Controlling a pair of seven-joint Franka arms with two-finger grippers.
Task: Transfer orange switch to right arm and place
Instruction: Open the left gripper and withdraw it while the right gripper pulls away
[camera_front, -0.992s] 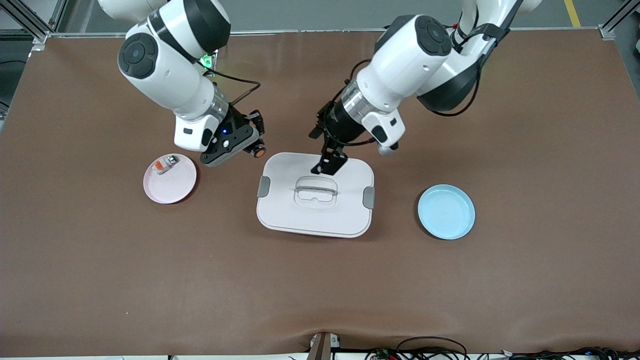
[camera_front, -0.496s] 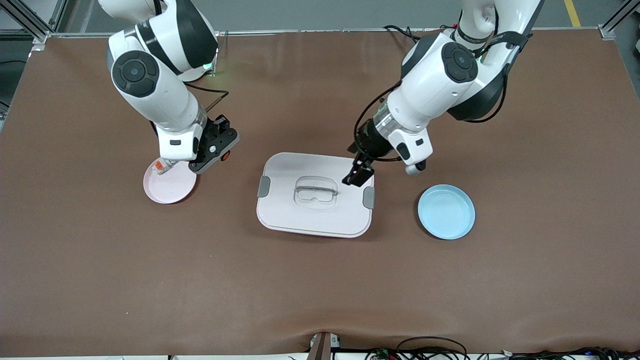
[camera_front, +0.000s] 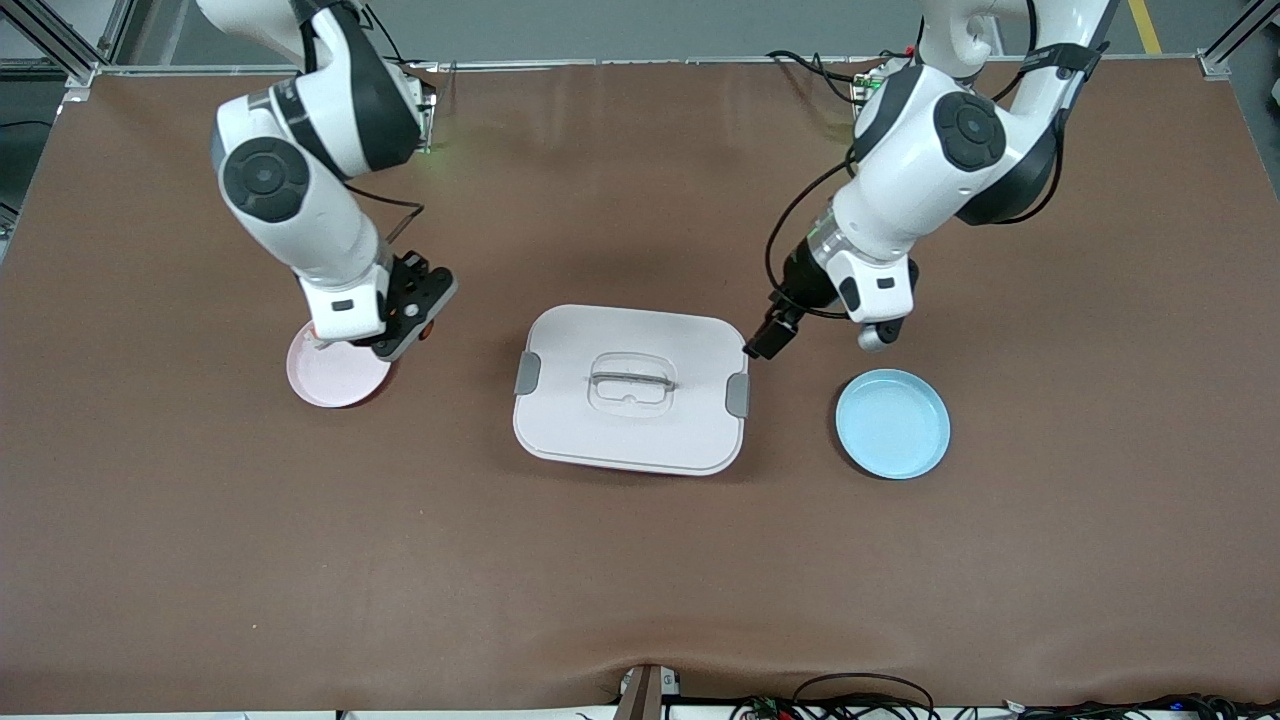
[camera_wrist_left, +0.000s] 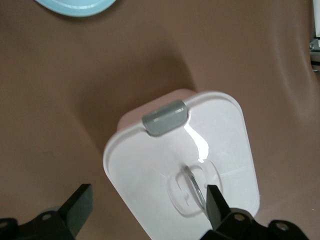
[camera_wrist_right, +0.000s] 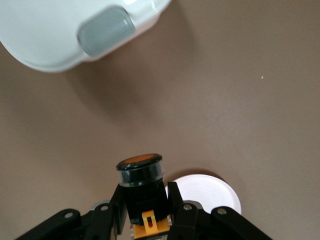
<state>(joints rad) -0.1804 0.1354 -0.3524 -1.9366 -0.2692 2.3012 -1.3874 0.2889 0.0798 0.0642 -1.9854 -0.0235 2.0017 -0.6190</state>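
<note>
The orange switch (camera_wrist_right: 142, 187) is already in the right gripper (camera_wrist_right: 145, 207), clamped between the two black fingers with its round orange face pointing out past the fingertips and its tan-orange terminals tucked back toward the palm. So the switch's long axis runs along the fingers, not across them. In the front view only a sliver of orange shows at the right gripper (camera_front: 408, 325), which hangs over the edge of the pink plate (camera_front: 335, 385) at the right arm's end of the table.

What the placing turns on is that the plate lies almost straight below the held switch: the right wrist view shows the plate's pale rim (camera_wrist_right: 210, 192) just beside the gripped part. It looks as though the switch sits above the rim rather than the plate's middle, though the arm hides much of the plate, so that is a judgement.

The left gripper (camera_front: 772, 338), fingers spread apart and holding nothing, hangs over the table just beside the white lidded container (camera_front: 630, 390), between it and the blue plate (camera_front: 892, 423); that arm is drawing away from the container
</note>
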